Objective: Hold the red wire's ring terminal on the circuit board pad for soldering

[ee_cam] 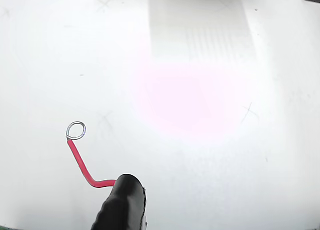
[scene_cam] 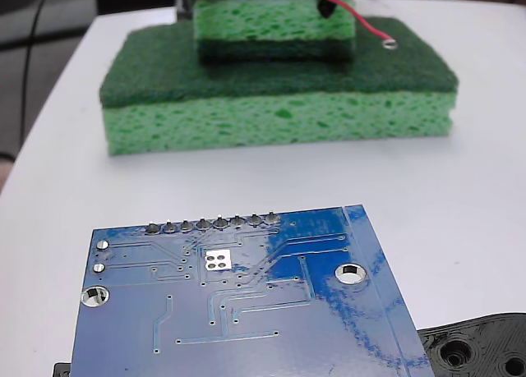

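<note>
so basically nothing's placed yet, the end effector (ee_cam: pixel 120 202) looks clamped on the red wire (scene_cam: pixel 355 20) way at the far end over the green sponges (scene_cam: pixel 279 98), ring terminal (scene_cam: pixel 389 43) well apart from the pad (scene_cam: pixel 218 260) on the near circuit board (scene_cam: pixel 246 311)

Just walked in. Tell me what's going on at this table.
A black holder carries a short red wire tipped with a small ring terminal. In the fixed view the ring is in front of the stacked green sponges, far from the blue circuit board near the camera. The board's silver square pad is bare. The claw's fingers aren't clearly visible, so their state is unclear.
</note>
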### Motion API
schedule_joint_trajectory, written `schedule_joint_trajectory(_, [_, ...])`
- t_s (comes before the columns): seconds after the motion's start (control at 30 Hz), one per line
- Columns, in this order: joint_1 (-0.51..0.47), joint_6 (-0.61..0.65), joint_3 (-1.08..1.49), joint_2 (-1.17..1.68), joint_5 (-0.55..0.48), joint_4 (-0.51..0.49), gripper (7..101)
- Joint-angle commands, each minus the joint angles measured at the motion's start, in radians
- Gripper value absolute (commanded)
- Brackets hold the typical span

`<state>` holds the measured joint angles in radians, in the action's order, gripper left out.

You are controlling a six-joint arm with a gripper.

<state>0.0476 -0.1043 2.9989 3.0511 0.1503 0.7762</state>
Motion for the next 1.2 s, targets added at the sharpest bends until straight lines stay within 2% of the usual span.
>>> schedule_joint_trajectory(0.03, [-0.006,0.034,-0.005,0.003,-0.058,-0.005,100.3])
schedule_joint_trajectory(0.47, [-0.006,0.026,-0.005,0.003,-0.054,-0.005,100.3])
schedule_joint_trajectory(0.73, [-0.086,0.029,-0.009,0.003,-0.117,-0.006,100.3])
schedule_joint_trajectory(0.93, [-0.086,0.02,-0.06,0.0,-0.104,0.002,100.3])
schedule_joint_trajectory(1.2, [-0.1,0.015,-0.195,-0.144,-0.064,-0.051,100.3])
